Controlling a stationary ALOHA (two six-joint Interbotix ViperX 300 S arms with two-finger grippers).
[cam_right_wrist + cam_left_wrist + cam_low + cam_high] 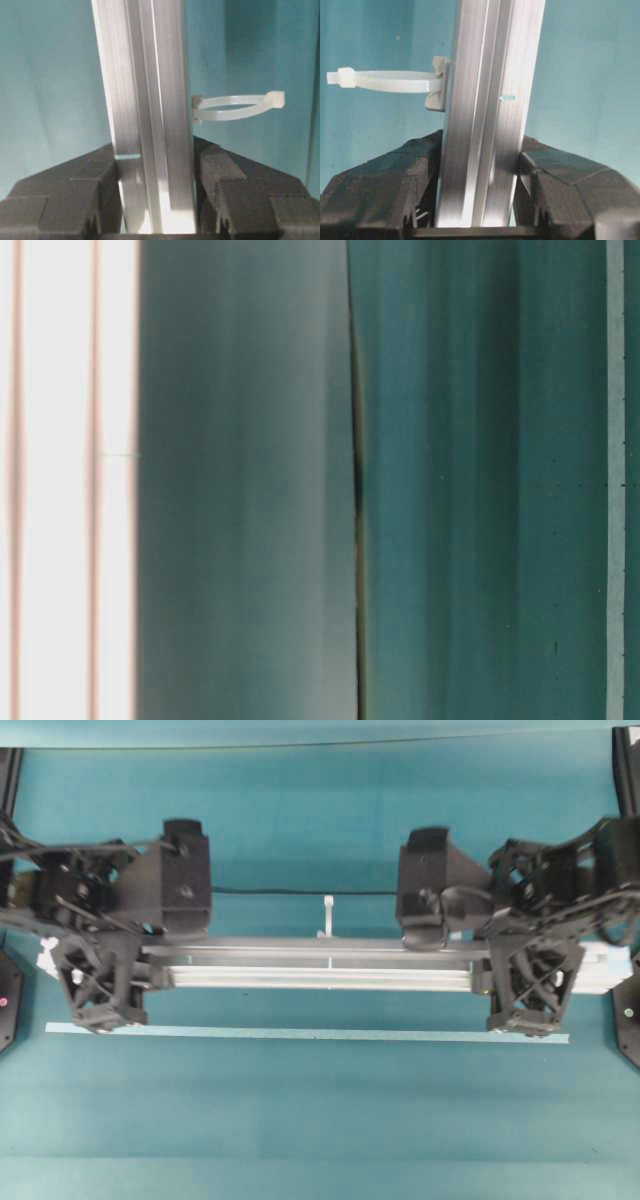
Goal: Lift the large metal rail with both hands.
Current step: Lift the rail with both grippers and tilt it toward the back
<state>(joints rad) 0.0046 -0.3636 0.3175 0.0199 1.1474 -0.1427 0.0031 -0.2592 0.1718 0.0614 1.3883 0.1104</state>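
Note:
The large metal rail [320, 968] is a long silver grooved bar lying left to right across the teal table. My left gripper [100, 975] is shut on its left end. In the left wrist view the rail [487, 100] runs up between the black fingers [380, 185], which press on both its sides. My right gripper [530, 978] is shut on the right end. The right wrist view shows the rail [145, 75] clamped in the same way between that gripper's fingers [245, 190]. Whether the rail is off the table I cannot tell.
A white zip-tie loop [385, 81] [235, 107] sticks out from the rail's side near its middle [328, 915]. A thin pale tape strip [300, 1033] lies on the table in front of the rail. A black cable [300, 892] runs behind it. The table-level view is blurred.

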